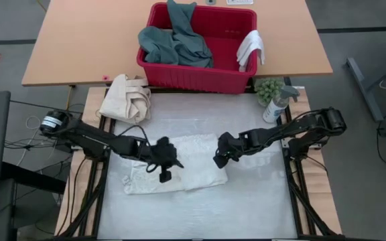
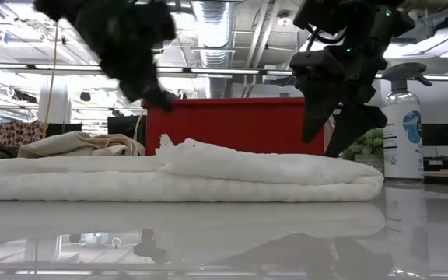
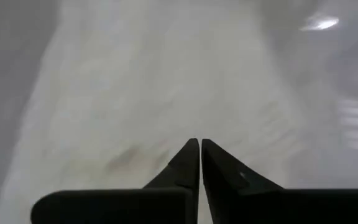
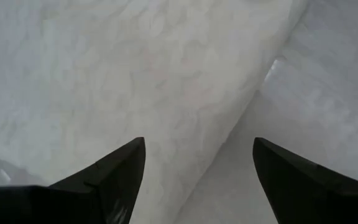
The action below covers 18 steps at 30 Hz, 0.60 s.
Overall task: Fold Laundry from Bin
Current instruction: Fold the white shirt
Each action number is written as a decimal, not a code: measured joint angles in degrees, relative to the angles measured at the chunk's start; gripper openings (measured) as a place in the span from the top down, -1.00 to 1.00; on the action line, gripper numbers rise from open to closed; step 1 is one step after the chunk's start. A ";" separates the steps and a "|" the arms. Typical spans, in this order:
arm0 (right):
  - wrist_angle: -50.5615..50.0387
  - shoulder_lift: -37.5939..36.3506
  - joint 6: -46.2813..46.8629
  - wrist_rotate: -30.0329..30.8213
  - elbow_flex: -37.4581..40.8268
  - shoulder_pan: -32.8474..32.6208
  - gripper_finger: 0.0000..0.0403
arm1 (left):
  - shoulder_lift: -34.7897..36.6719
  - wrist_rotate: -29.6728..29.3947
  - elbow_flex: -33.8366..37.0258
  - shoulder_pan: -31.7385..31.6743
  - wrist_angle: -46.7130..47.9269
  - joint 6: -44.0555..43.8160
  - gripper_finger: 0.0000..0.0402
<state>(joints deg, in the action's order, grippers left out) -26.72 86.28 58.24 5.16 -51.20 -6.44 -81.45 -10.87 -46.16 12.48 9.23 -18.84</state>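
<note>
The white towel [image 1: 177,171] lies folded on the desk [image 1: 246,207] near its centre, slightly toward 7 o'clock, and the left gripper [image 1: 165,175] hangs over the middle of it with its fingers pressed together and pinching nothing. The right gripper [image 1: 218,161] hangs just above the towel's edge at the 3 o'clock side, with its fingers spread wide and empty, so the towel lies below and between the two grippers. The red bin [image 1: 196,75] stands at 12 o'clock with the teal garment [image 1: 176,40] inside and a small white cloth [image 1: 250,48] over its rim at the 3 o'clock end.
</note>
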 joint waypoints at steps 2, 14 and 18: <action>-0.01 0.00 -0.04 0.17 0.00 0.14 -0.59 | 0.06 -2.20 1.94 0.80 0.92 -1.47 0.98; -1.78 0.00 -0.39 0.46 0.00 0.12 -0.59 | -0.20 -5.21 7.51 6.63 -1.86 -12.69 1.00; -2.15 0.00 -1.13 0.55 0.00 0.28 -0.59 | -0.18 -5.09 7.64 8.36 -1.12 -12.87 1.00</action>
<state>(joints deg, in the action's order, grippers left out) -28.86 86.28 57.11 5.72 -51.20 -6.16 -81.62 -15.96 -38.52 20.85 8.11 -31.71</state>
